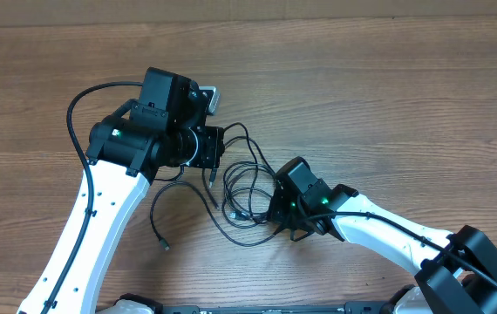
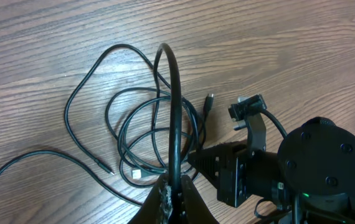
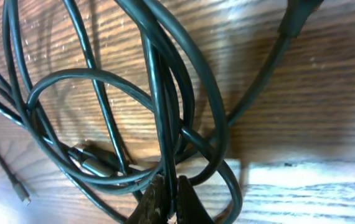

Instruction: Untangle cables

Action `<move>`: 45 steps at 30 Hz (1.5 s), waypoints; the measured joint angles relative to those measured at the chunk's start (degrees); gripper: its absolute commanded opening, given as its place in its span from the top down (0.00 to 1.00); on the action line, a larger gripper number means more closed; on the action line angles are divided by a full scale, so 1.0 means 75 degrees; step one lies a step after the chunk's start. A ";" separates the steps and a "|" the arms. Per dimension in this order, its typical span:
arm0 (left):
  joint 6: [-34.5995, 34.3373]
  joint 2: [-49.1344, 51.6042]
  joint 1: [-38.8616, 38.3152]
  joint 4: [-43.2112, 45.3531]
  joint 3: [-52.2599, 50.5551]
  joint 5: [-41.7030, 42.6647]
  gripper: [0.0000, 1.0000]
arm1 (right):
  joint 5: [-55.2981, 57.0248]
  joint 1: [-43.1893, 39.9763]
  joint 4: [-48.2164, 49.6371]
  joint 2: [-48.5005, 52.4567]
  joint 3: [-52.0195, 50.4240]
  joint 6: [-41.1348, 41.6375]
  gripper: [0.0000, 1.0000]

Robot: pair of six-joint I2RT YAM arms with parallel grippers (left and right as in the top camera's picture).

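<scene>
Left claw (image 2: 174, 194) clamped on one strand, raised over cables (image 1: 241, 187). Right claw (image 3: 168, 204) clamped on another strand at right edge of cables, likely anchoring for pull-apart.

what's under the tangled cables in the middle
Bare wooden table shows through the loops of the cables. Where the right fingers pinch a strand, what lies beneath is covered.

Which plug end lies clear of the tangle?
The lower-left plug end, on a cord trailing away alone; the others sit in or beside the loops.
</scene>
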 measured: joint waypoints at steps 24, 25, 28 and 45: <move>-0.0717 0.0003 0.0000 -0.0699 0.0000 0.0530 0.01 | -0.2296 -0.1075 -0.0565 -0.3867 0.0178 -0.0396 0.96; -0.0682 0.0003 -0.0003 -0.0772 0.0000 0.0656 0.00 | -0.2433 -0.1215 -0.0562 -0.3867 0.0178 -0.0399 0.96; -0.0268 0.0003 -0.0073 -0.0880 0.0000 0.1017 0.00 | -0.3016 -0.1609 -0.0213 -0.3867 0.0178 -0.0510 0.96; 0.0178 0.0003 -0.0734 0.0493 -0.0944 0.1390 0.00 | -0.6137 -0.4237 0.3069 -0.3867 0.1431 -0.0915 0.96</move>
